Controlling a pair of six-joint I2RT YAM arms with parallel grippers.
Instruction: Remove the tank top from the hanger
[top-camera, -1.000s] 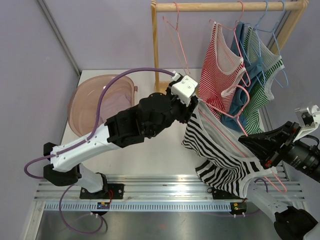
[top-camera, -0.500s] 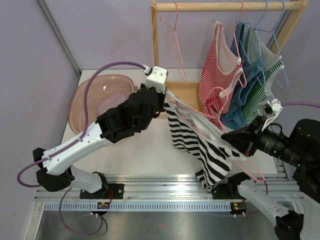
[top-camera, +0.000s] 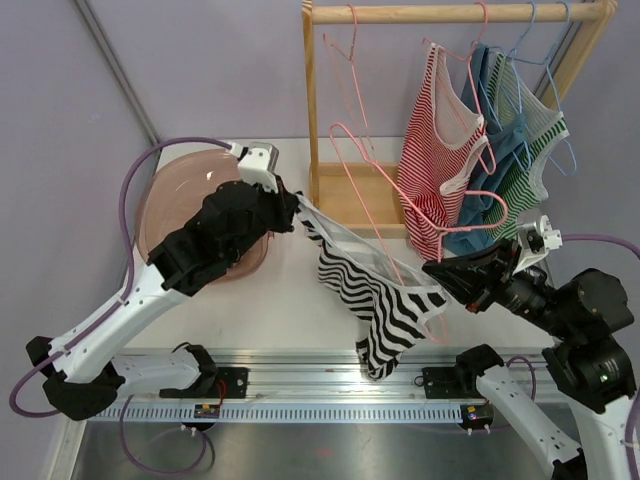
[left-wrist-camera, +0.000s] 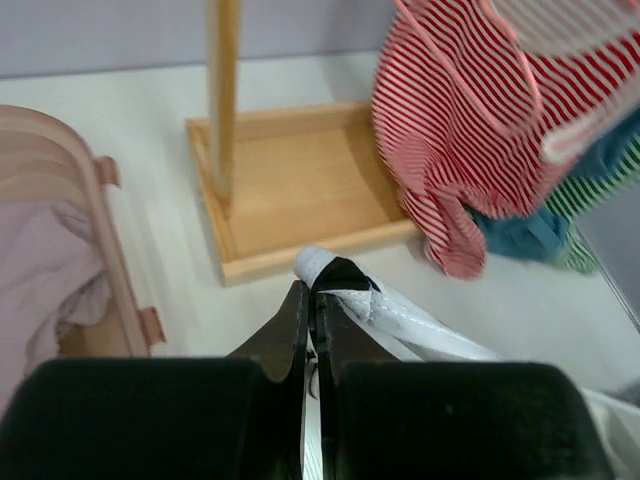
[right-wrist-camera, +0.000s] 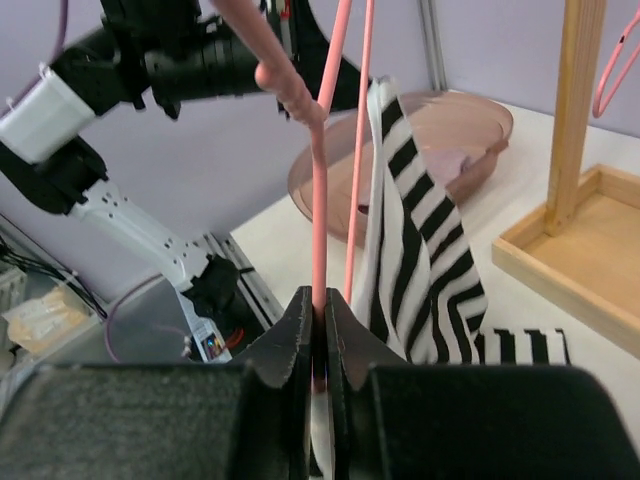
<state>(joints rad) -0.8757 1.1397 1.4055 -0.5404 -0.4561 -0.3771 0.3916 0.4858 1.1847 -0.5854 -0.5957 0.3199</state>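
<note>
While it stretches between the two arms, the black-and-white striped tank top (top-camera: 375, 300) looks like a taut band over the table (top-camera: 290, 310). Its white-edged strap runs up toward 10 o'clock, and its bunched body droops toward 6 o'clock near the table's front edge. The pink hanger (right-wrist-camera: 318, 200) still threads through it, though from above I cannot tell how much of the fabric still rests on the wire.

A second ago the garment hung broad and flat at about 4 o'clock, close to the right arm. Since then it has been drawn across the middle and narrowed. The left arm has swung from the centre out toward 9 o'clock, and the right arm has come in from the 3 o'clock edge.

The left gripper (top-camera: 292, 208) now sits beside the rim of the pink basin (top-camera: 165, 195), its arm folded back in a long bend toward 7 o'clock. Its fingers are pressed together on the white strap, with a fold of it poking out past the tips in the wrist view. The right gripper (top-camera: 432, 270) points toward 9 o'clock from about 4 o'clock, its fingers pinched tight on the hanger wire. Behind them, at 12 to 2 o'clock, the wooden rack (top-camera: 310, 100) carries the red striped top (top-camera: 435, 150) and other tops.
</note>
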